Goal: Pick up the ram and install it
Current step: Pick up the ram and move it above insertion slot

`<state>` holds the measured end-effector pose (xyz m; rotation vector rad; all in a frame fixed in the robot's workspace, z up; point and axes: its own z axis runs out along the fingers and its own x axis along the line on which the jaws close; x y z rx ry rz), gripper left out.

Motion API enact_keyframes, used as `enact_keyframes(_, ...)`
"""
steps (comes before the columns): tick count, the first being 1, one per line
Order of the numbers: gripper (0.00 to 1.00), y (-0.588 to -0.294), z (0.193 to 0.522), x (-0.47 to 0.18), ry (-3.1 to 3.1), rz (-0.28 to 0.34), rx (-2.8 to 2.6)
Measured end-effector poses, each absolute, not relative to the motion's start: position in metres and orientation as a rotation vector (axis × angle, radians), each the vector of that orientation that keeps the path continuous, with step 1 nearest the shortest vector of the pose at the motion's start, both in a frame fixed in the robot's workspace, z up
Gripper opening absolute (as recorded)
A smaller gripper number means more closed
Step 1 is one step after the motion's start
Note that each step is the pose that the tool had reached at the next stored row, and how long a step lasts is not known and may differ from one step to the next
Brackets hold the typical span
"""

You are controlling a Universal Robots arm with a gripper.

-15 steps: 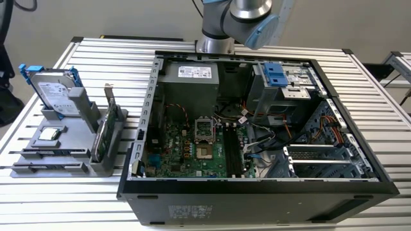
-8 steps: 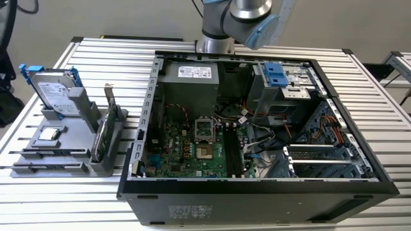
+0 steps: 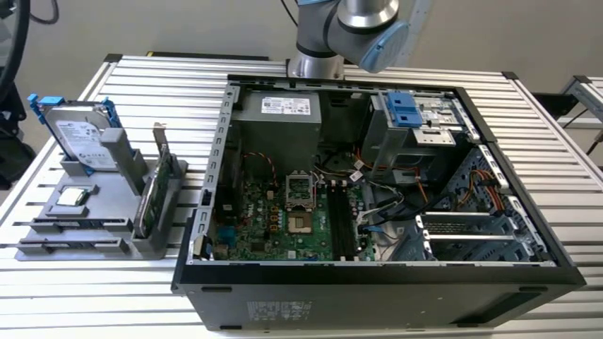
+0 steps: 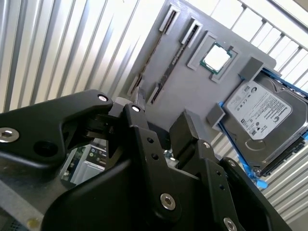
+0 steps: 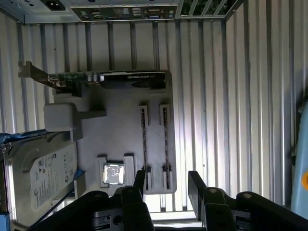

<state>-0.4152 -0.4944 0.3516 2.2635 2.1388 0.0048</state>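
Grey holder (image 3: 104,212) sits on the slatted table (image 3: 151,85) at the exterior view's left, just beside the open computer case (image 3: 377,296). On the holder, a hard drive (image 3: 80,138) leans at the far end. A green card (image 3: 155,183) stands on edge along the side next to the case, and a chip (image 3: 73,198) lies flat in the middle. At the near end run two narrow slots, each holding a thin dark strip on edge. The ram (image 5: 165,144) appears to be the strip in the slot farther from the chip, though seen edge-on I cannot be sure. The black gripper (image 5: 166,179) (image 4: 162,109) hangs above that end in both wrist views, fingers spread apart and holding nothing. In the first wrist view the ram's slot lines up with the gap between the fingertips. Inside the case the motherboard (image 3: 273,219) lies on the floor. The arm (image 3: 354,28) rises at the table's far edge, behind the case.
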Motion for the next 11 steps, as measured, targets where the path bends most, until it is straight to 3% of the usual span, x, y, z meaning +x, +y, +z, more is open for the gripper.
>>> enact_keyframes(11, 1.00, -0.4944, 0.3467, -0.4152, 2.139, 0.005, 2.263)
